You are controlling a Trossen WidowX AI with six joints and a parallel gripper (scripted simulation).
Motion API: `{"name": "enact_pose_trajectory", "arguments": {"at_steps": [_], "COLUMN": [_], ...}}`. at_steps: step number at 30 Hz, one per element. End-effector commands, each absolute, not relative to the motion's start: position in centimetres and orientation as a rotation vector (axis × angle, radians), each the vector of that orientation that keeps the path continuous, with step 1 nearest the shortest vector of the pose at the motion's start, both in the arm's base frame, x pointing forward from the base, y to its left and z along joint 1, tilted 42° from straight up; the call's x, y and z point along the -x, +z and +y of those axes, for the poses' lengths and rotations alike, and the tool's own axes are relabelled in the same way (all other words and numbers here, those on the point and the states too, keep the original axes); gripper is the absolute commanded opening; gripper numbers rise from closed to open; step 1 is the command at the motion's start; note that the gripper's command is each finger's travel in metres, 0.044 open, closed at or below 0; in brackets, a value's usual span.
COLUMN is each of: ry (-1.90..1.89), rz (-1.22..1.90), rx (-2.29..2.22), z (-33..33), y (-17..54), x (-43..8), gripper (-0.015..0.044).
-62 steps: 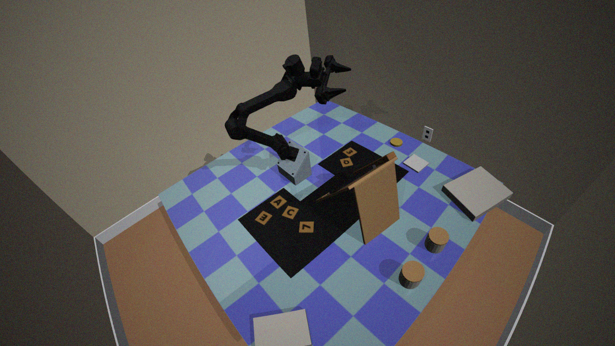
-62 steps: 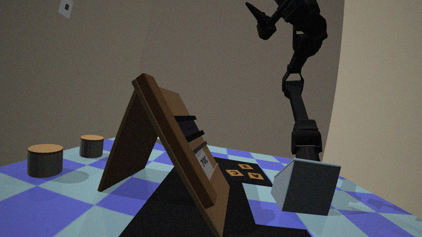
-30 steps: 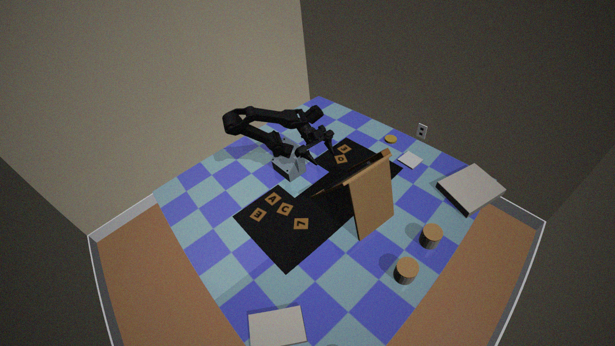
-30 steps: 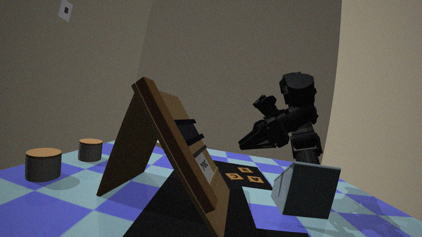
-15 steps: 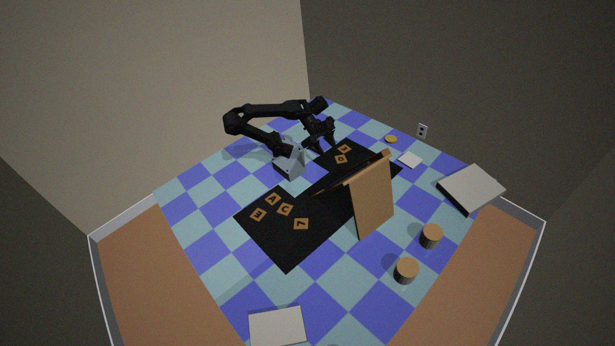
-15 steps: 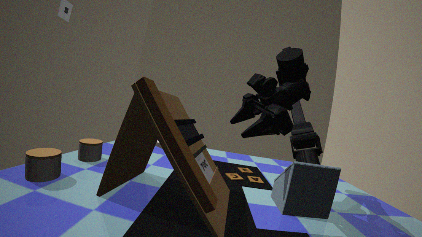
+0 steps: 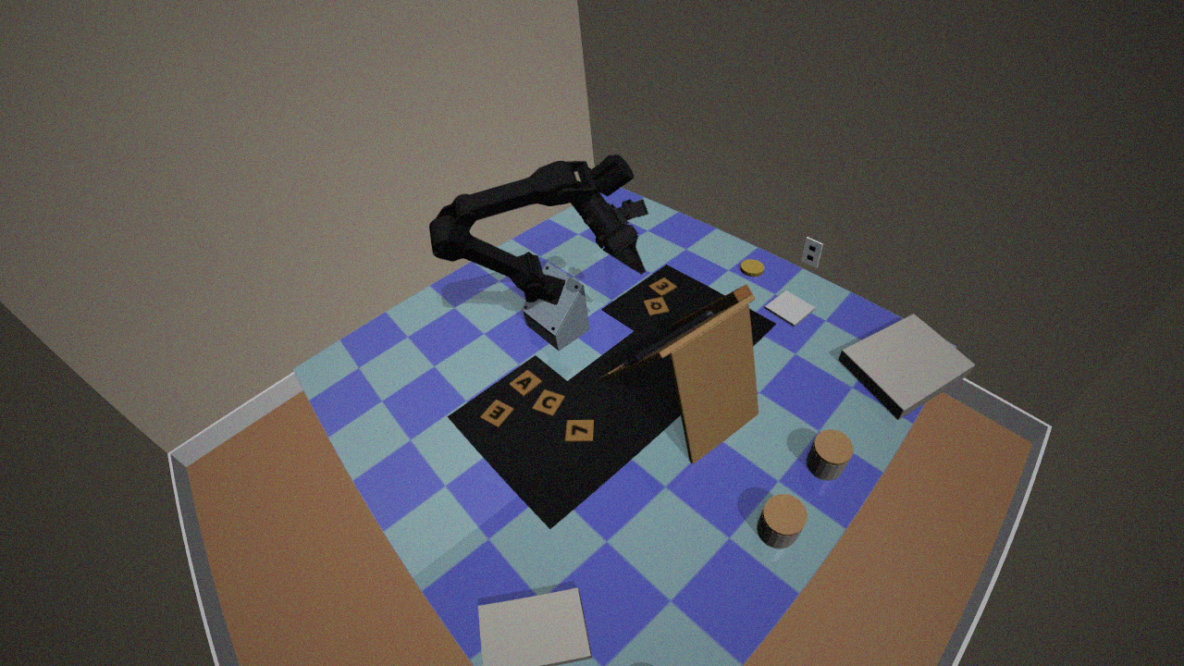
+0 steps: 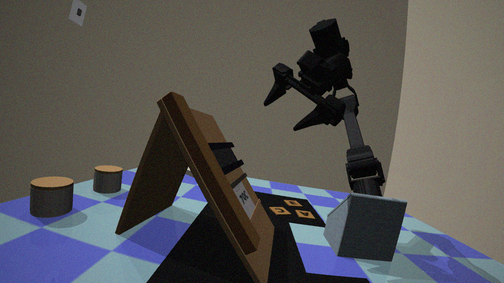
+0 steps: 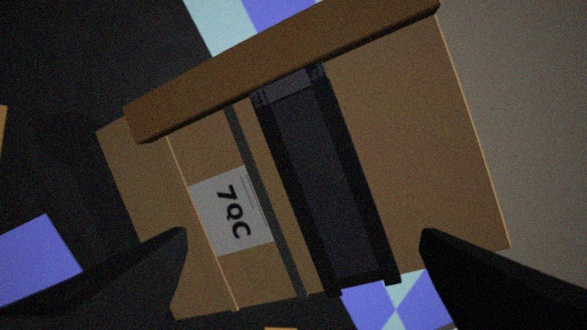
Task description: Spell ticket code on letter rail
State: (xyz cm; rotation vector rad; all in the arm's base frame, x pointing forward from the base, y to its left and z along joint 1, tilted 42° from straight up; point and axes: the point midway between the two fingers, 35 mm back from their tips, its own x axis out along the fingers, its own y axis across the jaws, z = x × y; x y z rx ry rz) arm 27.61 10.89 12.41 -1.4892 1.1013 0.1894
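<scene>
Shows the dark letter rail [image 8: 224, 157] [image 9: 321, 170] set across the sloping face of a wooden board [image 7: 716, 380] [image 8: 209, 164] [image 9: 413, 151], with one end against a thick wooden side bar [image 9: 284, 60]. Reads "7QC" on the white ticket [image 8: 244, 199] [image 9: 231, 211], fixed below the rail. Has the black gripper [image 7: 641, 269] [image 8: 279, 116] [image 9: 305, 239] raised above the counter, apart from the board and angled toward its face, with jaws spread wide around nothing. Includes, flat on the black mat [image 7: 554, 488] [image 8: 190, 260] [image 9: 46, 69] to one side of the board, an A tile [image 7: 524, 381] [image 8: 305, 214], a C tile [image 7: 548, 402] [image 8: 280, 210], a 7 tile [image 7: 579, 430] and a tile like an E or 3 [image 7: 497, 412] [image 8: 292, 203]. Shows, on the mat's other side, a round-lettered tile [image 7: 656, 306] near another tile like an E or 3 [image 7: 662, 285]. Traces the black arm [image 7: 497, 198] [image 8: 355, 127] back to a grey wedge-shaped base [image 7: 571, 331] [image 8: 367, 228] on the blue checkered counter [image 7: 695, 547] [image 8: 23, 258]. Places two wooden-lidded canisters [image 7: 830, 451] [image 7: 782, 522] [image 8: 51, 197] [image 8: 108, 179] behind the board, and a yellow disc [image 7: 751, 267] near a small white slab [image 7: 789, 307].
</scene>
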Motion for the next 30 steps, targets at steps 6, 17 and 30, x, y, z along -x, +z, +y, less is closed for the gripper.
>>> {"name": "enact_pose_trajectory", "arguments": {"at_steps": [6, 17, 30], "ry": [0.509, 0.509, 0.51], "rz": [1.134, 1.134, 1.136], "rx": [1.739, 1.739, 1.74], "z": [11.9, 11.9, 10.6], "y": [16.8, 16.8, 19.2], "x": [-28.3, -28.3, -26.6], "gripper": [0.044, 0.044, 0.044]}}
